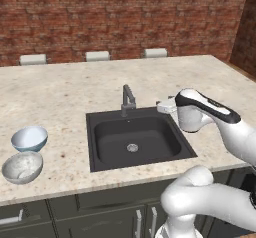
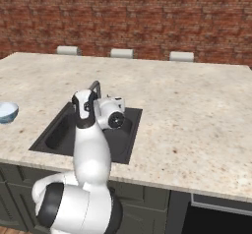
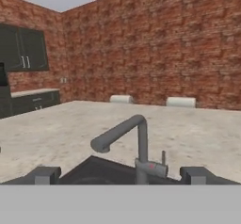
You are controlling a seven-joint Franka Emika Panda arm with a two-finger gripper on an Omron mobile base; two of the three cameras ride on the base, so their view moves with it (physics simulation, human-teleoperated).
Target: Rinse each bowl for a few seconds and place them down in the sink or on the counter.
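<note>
While the end effector (image 3: 120, 173) hangs spread and empty over the sink's (image 1: 137, 139) right rim, facing the faucet (image 3: 127, 143), both bowls (image 1: 29, 138) sit close together on the counter (image 1: 65, 97), left of the sink.

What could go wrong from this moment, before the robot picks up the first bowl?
1. The faucet stands between the open end effector and the bowls; a sweep to the left could strike it.
2. The pale blue bowl and the speckled bowl sit very close together on the counter; gripping one may push the other.
3. The speckled bowl lies near the counter's front edge and might slide off.
</note>
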